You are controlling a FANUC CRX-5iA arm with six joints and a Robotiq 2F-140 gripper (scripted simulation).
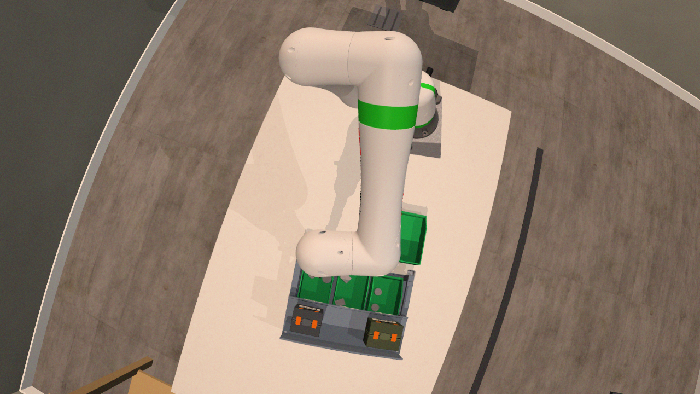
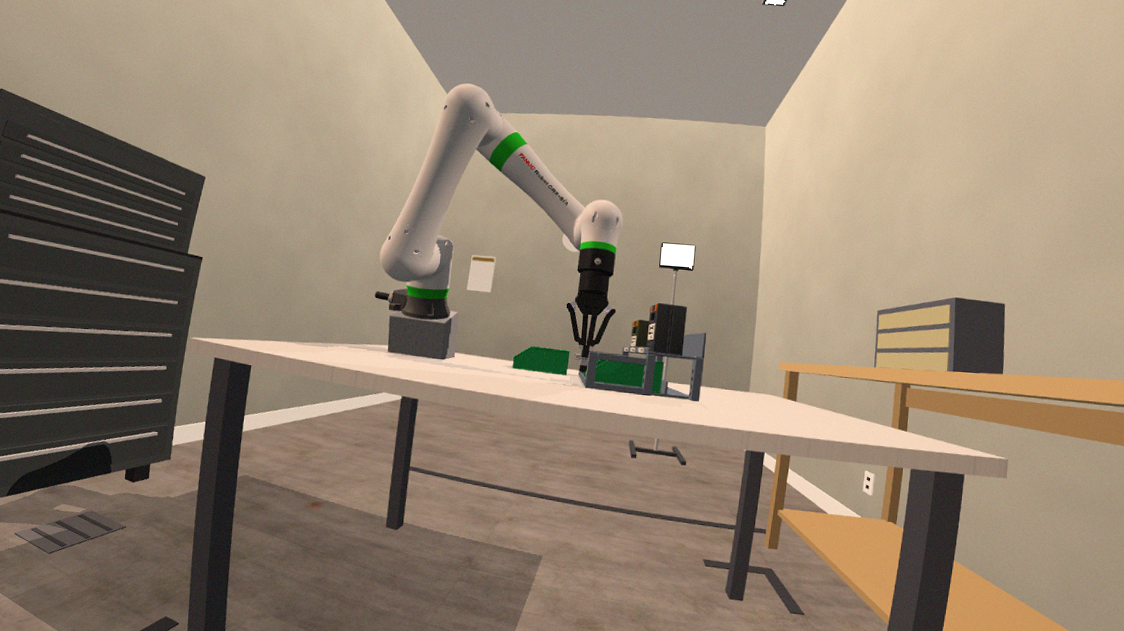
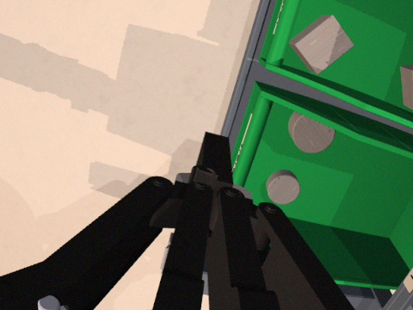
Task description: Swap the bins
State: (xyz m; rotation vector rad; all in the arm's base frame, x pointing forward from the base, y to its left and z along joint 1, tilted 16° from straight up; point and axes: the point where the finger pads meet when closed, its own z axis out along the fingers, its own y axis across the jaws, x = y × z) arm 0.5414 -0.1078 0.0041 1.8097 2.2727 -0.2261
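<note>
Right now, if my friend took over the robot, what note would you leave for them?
Gripper: shut, holding nothing, tips at the front rim of the bin with two discs.
That bin: in the shelf's end slot, open front out, discs inside.
Empty bin: upright on the table beside the shelf.
Done: the swap.
Left: check the bin sits fully behind the front lip, then back away.
</note>
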